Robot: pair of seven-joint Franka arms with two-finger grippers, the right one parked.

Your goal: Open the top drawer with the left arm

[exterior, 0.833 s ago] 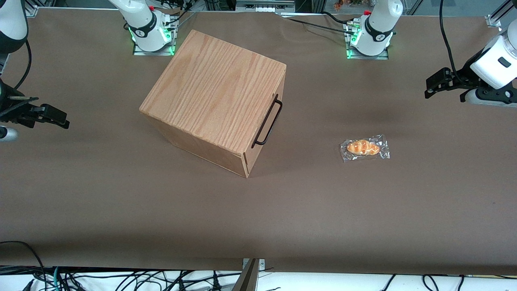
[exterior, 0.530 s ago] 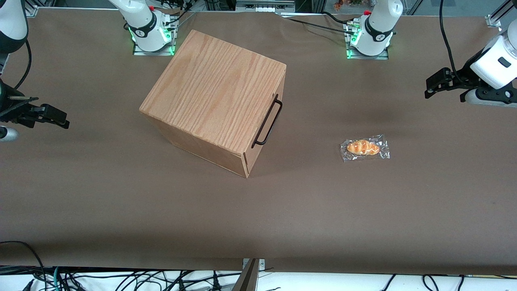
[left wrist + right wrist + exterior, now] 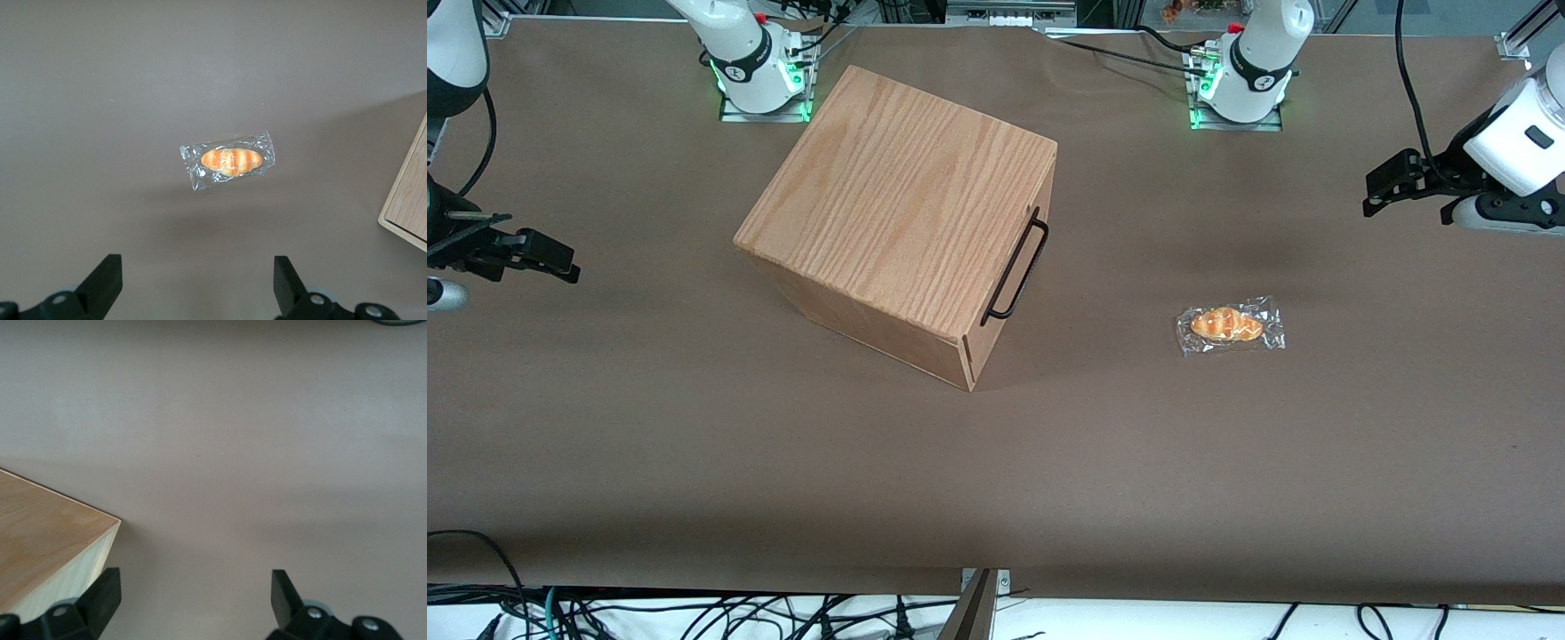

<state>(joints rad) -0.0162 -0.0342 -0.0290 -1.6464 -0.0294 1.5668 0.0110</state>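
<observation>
The oak-grain cabinet (image 3: 903,196) stands mid-table, turned at an angle. Its drawer side faces the working arm's end of the table. The top drawer (image 3: 980,351) is pushed in flush, and only its narrow front and its long black wire handle (image 3: 1014,271) show. My left arm's gripper (image 3: 1378,191) hangs above the table at the working arm's end, well apart from the handle. In the left wrist view the gripper (image 3: 197,270) is open with nothing between its black fingers (image 3: 107,273), and a corner of the cabinet (image 3: 408,203) shows at the frame's edge.
A wrapped bread roll (image 3: 1230,324) (image 3: 230,160) lies on the brown table (image 3: 1138,462) between the cabinet and my gripper, a little nearer the front camera than the handle. Both arm bases (image 3: 1240,80) stand at the table's back edge.
</observation>
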